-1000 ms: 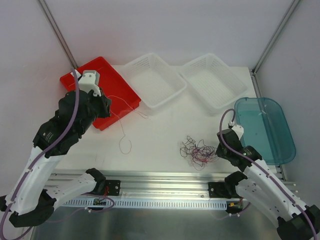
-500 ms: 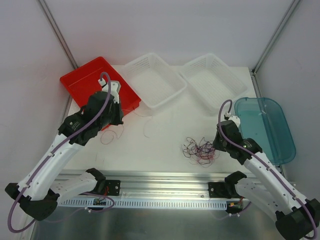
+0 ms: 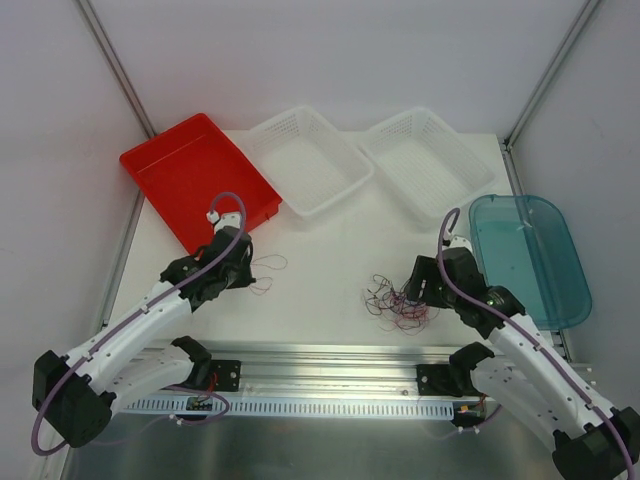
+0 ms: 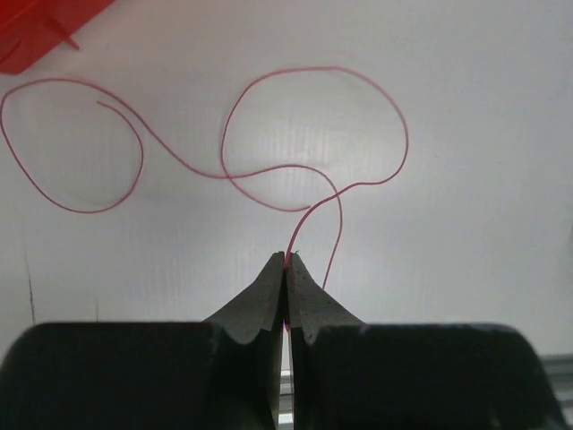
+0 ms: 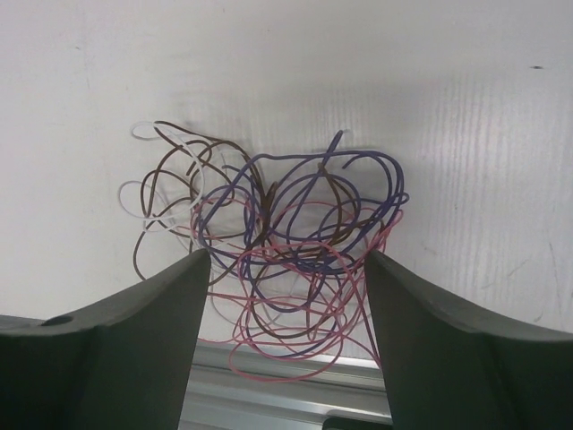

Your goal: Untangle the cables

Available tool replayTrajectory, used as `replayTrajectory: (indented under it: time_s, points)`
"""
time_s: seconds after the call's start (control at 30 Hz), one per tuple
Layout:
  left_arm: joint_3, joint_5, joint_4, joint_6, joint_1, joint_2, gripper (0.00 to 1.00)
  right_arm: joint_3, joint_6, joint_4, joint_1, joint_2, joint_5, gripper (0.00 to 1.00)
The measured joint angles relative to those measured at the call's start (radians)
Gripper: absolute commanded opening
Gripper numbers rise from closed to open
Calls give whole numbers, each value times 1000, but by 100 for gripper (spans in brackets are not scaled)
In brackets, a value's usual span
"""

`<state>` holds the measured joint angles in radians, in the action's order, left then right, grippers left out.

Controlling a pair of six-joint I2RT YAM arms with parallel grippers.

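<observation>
Pink cable (image 4: 313, 68), tight in left hand (image 4: 286, 260)

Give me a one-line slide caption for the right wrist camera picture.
Open right gripper framing a tangle of pink, purple, brown and white cables on the white table.

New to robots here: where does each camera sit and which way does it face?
Top external: above and behind the arms, looking down at the table; both arms show.
Left wrist: on the left arm, facing the pink cable in the shut left gripper.
Right wrist: on the right arm, facing the tangle of cables past the open right gripper.
Shared: the top view shows both too.
</observation>
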<state>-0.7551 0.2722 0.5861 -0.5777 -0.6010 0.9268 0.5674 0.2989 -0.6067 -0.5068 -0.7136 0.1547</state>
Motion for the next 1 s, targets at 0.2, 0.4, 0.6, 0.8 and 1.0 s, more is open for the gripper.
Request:
replayTrajectory:
  time_s: [0.2,0.4,0.6,0.8,1.0]
  points:
    - [149,101,-40,-117,8,10,16,-30,-5,28,-17,13,-37,78]
    - [186,153,-109,-177,48,84,64,-52,-5,48,-40,14,-55,79]
    - [186,155,-178,-188,86,165,89,-58,-6,56,-62,21,-63,80]
    - [158,145,-208,-189,111,281,94,-58,-14,58,-71,46,-68,80]
    - [103,110,-238,-193,112,396,94,-58,-25,58,-73,64,-78,82]
